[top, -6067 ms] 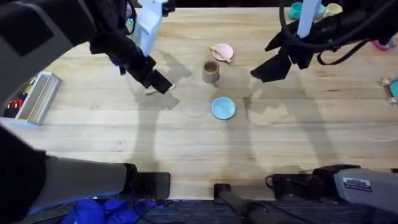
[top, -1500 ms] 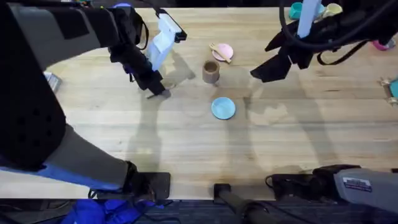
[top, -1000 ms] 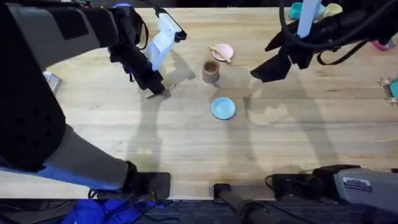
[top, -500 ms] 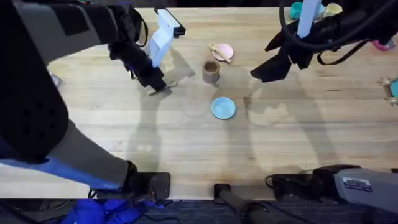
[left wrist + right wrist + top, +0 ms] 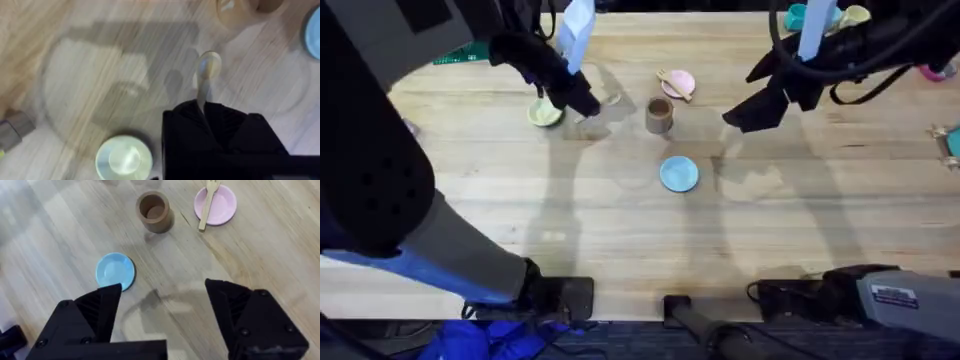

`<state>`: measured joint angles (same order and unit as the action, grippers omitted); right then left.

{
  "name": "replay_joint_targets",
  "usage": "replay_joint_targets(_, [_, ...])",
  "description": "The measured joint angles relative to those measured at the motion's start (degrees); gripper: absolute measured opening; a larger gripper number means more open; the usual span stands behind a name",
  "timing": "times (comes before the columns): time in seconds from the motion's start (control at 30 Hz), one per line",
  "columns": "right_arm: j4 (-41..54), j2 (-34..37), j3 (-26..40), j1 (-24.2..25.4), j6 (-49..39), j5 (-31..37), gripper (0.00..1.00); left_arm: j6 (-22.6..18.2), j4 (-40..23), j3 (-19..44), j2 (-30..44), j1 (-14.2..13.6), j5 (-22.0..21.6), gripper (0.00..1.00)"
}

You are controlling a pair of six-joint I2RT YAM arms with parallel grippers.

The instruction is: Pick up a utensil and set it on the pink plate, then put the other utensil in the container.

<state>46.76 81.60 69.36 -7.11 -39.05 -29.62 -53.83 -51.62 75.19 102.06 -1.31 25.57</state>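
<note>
- The left gripper (image 5: pixel 582 103) sat in the upper left of the overhead frame, with its black fingers clamped together on the handle of the wooden spoon (image 5: pixel 206 75). In the left wrist view the rounded bowl end stuck out past the fingertips, above the wood.
- So the spoon was in the left gripper, lifted off the table (its shadow showed on the boards beneath it), a bit to the left of the container in the overhead frame.
- The container (image 5: pixel 659 115), the little tan-brown cup, stood upright near the top centre of the overhead frame, and its dark inside looked bare in the right wrist view.
- The pink plate (image 5: pixel 680 84) was just up and right of the cup, near it but not touching.
- The wooden fork (image 5: pixel 207 202) lay across the pink plate, with its tines past the far rim and its handle hanging over the near rim.
- The right gripper (image 5: pixel 162 317) hung over the table in the upper right of the overhead frame, its two black fingers spread wide apart with nothing between them.
- A light blue plate (image 5: pixel 679 173) sat below the cup, near the frame's centre.
- A yellow-green bowl (image 5: pixel 544 113) was right beside the left gripper, on its left.
</note>
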Motion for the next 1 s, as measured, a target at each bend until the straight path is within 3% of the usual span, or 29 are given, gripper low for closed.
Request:
replay_joint_targets(0.47, [0.0,0.0,0.0,0.0,0.0,0.0,0.997,-2.8,7.3,0.6,0.0,-0.1,24.9,0.041])
replay_joint_targets(1.0, [1.7,0.0,0.0,0.0,0.0,0.0,0.997,-3.0,13.6,0.6,0.0,-0.1,42.6,0.041])
